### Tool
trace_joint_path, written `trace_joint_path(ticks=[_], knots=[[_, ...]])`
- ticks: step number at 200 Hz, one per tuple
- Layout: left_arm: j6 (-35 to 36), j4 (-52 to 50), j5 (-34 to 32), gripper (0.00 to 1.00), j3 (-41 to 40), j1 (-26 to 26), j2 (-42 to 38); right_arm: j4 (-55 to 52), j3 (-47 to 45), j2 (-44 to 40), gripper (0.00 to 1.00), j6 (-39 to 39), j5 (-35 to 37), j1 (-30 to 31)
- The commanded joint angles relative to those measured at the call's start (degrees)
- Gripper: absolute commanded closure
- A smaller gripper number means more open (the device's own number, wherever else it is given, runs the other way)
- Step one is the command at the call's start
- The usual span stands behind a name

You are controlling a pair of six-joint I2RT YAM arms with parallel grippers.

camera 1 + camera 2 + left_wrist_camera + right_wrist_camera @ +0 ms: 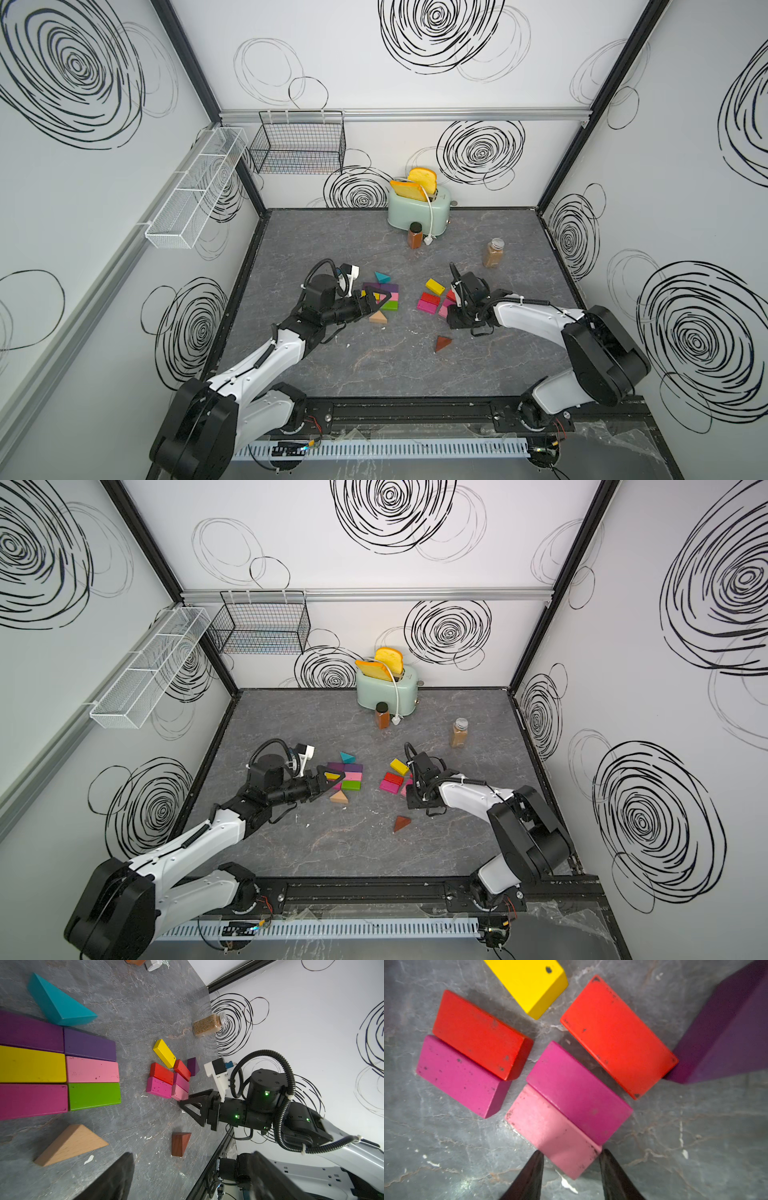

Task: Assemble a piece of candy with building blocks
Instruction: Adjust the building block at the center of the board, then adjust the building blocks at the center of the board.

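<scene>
Six flat bricks lie packed in a rectangle (62, 1068), with a teal wedge (58, 1005) and a tan wedge (70, 1144) beside it. My left gripper (383, 301) hovers open over this group, nothing between its fingers (116, 1178). A loose cluster sits to the right: a yellow brick (529, 982), two red bricks (479, 1034), two magenta bricks (579, 1093), a purple wedge (726, 1032) and a pink brick (550, 1132). My right gripper (571, 1155) points down, its fingertips pressed against both sides of the pink brick's near end. A brown wedge (442, 343) lies alone nearer the front.
A mint toaster (417, 208) holding toast stands at the back wall, its cord and plug trailing down. Two spice jars (414, 235) (493, 252) stand behind the blocks. A black wire basket (299, 143) and a white one (195, 191) hang on the walls.
</scene>
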Motion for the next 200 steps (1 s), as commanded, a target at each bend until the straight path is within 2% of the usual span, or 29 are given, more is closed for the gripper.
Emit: trace_joint_path(ticks=[1,69,104,117,139,160,178,200], knots=[[-0.1,2.4,0.2,0.09,1.8,0.0,0.1,-0.7,0.3,1.4,0.52,-1.2,1.1,-0.9],[0.0,2.5,0.2,0.09,1.6,0.1,0.2,0.8,0.4,2.7,0.53,-1.4,1.2,-1.5],[0.4,2.0,0.4,0.09,1.7,0.1,0.0,-1.8,0.8,-0.1,0.51,-1.2,2.0,-0.8],[0.8,1.5,0.4,0.09,1.7,0.0,-0.1,-4.6,1.9,-2.2,0.47,-1.0,3.8,1.0],[3.5,-1.9,-0.3,0.09,3.1,-0.7,0.1,-10.6,4.9,-6.9,0.33,-0.1,6.4,4.4],[6.9,-7.3,-3.5,0.09,6.1,-3.9,0.7,-14.8,8.5,-11.8,0.26,0.1,8.3,5.5],[5.5,-7.3,-5.8,0.09,6.8,-7.6,2.2,-14.1,10.8,-14.7,0.19,-2.4,8.8,2.6],[2.9,-5.5,-10.6,0.09,7.6,-14.3,5.4,-10.2,15.5,-10.9,0.15,-10.6,1.8,-6.4]])
